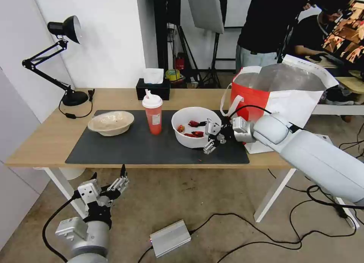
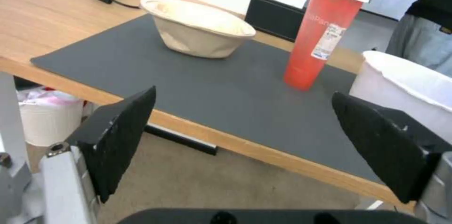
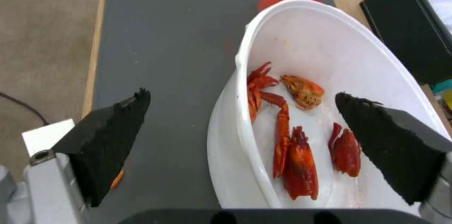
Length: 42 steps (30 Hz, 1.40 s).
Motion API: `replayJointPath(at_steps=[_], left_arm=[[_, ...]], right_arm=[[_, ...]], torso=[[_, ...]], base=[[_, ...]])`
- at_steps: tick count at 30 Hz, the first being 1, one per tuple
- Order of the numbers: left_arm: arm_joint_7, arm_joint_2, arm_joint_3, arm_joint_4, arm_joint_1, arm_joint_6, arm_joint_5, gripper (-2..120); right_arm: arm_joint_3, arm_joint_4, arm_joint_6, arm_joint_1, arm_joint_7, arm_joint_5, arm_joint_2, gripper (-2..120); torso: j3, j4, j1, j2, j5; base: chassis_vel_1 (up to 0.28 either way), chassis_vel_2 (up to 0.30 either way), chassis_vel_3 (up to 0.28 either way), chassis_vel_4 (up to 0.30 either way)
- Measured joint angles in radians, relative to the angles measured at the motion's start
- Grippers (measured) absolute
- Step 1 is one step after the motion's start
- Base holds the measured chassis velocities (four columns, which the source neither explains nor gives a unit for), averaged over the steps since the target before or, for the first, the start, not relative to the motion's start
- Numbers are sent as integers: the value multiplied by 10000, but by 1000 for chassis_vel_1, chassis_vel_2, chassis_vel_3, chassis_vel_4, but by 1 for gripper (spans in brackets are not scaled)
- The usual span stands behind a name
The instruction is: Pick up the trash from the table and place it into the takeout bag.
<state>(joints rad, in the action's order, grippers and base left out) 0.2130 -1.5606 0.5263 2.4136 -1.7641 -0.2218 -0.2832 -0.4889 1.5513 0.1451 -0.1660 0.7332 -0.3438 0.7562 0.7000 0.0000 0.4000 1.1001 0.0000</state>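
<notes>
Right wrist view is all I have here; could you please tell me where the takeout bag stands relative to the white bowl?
Observer: The takeout bag stands at the table's right end, just right of the white bowl, with its mouth open.
Operator: Thank you. Where is the left end effector?
Observer: The left end effector hangs open below the table's front edge, towards the left.
Operator: Is there any trash I cannot see?
Observer: Yes, a shallow beige bowl sits on the left part of the mat.
</notes>
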Motion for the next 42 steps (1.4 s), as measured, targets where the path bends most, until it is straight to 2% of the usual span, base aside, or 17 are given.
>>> replayJointPath(at_steps=[42], left_arm=[[-116, -77, -181, -148, -14, 284, 280, 100]], right_arm=[[-1004, -1421, -60, 1073, 137, -46, 866, 100]], torso=[[0, 0, 0, 0, -1]], base=[[0, 0, 0, 0]])
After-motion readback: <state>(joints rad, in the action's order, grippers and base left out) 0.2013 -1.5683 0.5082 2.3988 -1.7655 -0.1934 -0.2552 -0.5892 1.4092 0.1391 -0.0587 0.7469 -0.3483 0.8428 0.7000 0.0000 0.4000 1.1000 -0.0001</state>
